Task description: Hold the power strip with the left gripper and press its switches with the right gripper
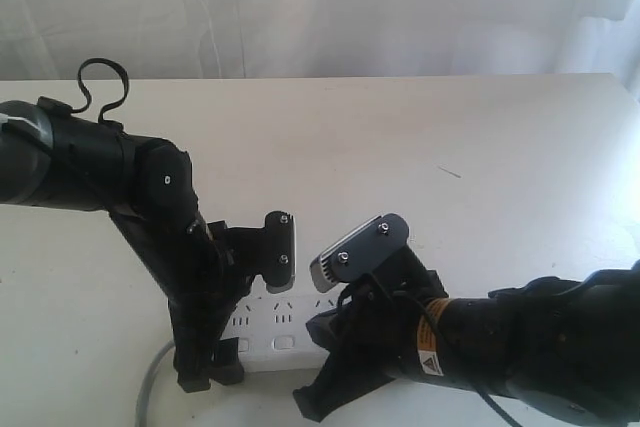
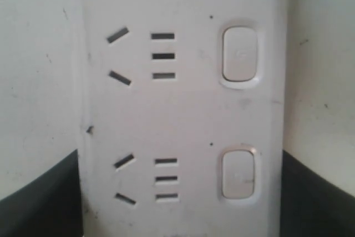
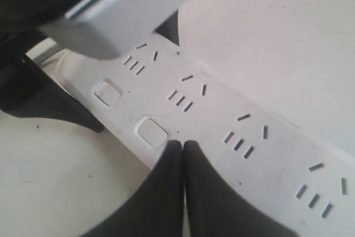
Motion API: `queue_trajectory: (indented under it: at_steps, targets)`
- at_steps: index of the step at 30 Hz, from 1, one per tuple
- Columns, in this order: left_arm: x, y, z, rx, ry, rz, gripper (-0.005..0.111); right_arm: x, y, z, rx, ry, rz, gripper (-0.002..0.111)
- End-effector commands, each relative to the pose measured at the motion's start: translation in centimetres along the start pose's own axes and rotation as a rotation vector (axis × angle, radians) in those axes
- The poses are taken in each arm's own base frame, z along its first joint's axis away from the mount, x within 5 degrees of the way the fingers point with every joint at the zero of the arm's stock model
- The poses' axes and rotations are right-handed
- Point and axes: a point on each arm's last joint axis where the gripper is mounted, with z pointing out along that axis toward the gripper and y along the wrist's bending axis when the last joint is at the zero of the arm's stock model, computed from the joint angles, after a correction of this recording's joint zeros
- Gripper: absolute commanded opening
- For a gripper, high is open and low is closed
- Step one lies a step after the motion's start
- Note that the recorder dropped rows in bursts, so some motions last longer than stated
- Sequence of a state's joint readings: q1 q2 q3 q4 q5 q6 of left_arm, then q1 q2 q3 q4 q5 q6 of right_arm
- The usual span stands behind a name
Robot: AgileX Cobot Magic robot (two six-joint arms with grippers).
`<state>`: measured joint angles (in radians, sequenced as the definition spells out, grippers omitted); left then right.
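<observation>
The white power strip [image 1: 268,319] lies near the table's front edge, its grey cord [image 1: 150,387] trailing off left. My left gripper [image 1: 245,322] is shut on it across its width: black fingers [image 2: 39,198] press both long sides of the power strip [image 2: 183,115] beside two switches [image 2: 240,54]. My right gripper [image 3: 183,145] is shut with nothing between its jaws. Its tip is above the power strip [image 3: 222,115], right next to the second switch [image 3: 152,131] from the held end. In the exterior view the right gripper [image 1: 318,332] hides the strip's right part.
The pale table [image 1: 450,147] stretches behind both arms. The left arm's looped black cable [image 1: 100,77] rises at the left. A white warning sticker [image 1: 430,357] marks the right arm, low at the front right. A white curtain hangs behind the table.
</observation>
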<state>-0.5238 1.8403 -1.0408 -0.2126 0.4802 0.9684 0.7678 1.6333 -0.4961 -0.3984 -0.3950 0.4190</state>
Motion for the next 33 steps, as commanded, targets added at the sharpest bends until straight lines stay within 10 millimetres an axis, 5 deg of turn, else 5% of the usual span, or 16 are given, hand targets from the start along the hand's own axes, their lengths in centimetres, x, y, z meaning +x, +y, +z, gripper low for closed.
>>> queue_trajectory:
  at_steps: [1,14,33]
  targets:
    - [1.2,-0.5,1.3,0.064,0.09,0.03,0.0,-0.2,0.2,0.4,-0.026,-0.047,-0.008,0.0]
    - [1.3,-0.6,1.3,0.077,0.097,0.032,0.0,1.6,-0.7,2.2,0.035,0.029,0.055,0.0]
    - [1.3,-0.4,1.3,0.056,0.101,0.045,0.0,2.6,-1.0,2.0,0.074,0.147,0.072,0.0]
